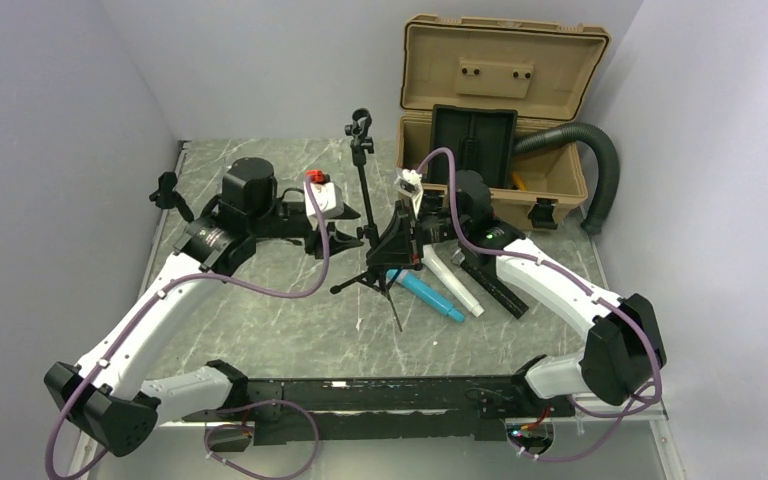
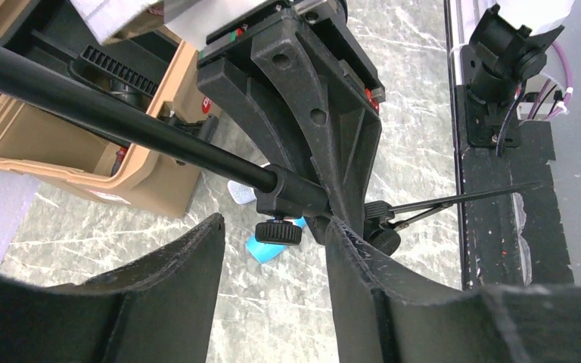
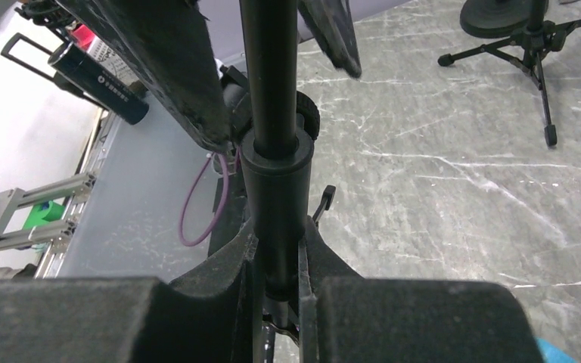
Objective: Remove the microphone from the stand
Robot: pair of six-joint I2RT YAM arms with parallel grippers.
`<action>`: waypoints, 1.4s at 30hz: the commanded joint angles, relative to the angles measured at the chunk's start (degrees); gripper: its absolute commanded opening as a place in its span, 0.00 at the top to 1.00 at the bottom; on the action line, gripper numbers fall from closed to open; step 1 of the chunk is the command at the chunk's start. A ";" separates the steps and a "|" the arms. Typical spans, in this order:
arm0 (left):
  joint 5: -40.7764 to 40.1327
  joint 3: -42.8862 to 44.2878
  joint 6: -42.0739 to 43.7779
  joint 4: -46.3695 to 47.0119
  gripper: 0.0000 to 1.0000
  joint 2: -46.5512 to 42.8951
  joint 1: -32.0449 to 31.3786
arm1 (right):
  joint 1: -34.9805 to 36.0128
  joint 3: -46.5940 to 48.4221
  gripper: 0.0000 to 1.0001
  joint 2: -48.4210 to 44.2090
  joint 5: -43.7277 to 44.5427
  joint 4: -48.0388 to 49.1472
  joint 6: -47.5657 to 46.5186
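Far L of the stand, a small black tripod sits alone on the desk.

Moving in: L arm reaches across, and the left gripper is just beside the stand, low on the pole. Wrist cam: left gripper is about half open. One finger sits each side of the collar and its knob, and neither is seen touching the stand.

Centre: the stand is held upright in the air over mid-desk. A small black top piece caps the pole. Mic or bare clip? Can't tell at this size.

R side of the stand: the right gripper is on it. Wrist cam confirms: right gripper is clamped tight round the thick lower tube of the stand, with fingers pressed on both sides.

Just R of the legs, a teal tube and a white tube lie side by side.

Behind and R of the stand: a tan case with its lid up, and a dark ribbed hose curling out.
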 commanded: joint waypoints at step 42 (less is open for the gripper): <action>20.22 -2.35 -20.20 10.44 1.00 6.06 -2.89 | -1.23 4.08 1.00 -7.21 9.95 -14.55 -25.60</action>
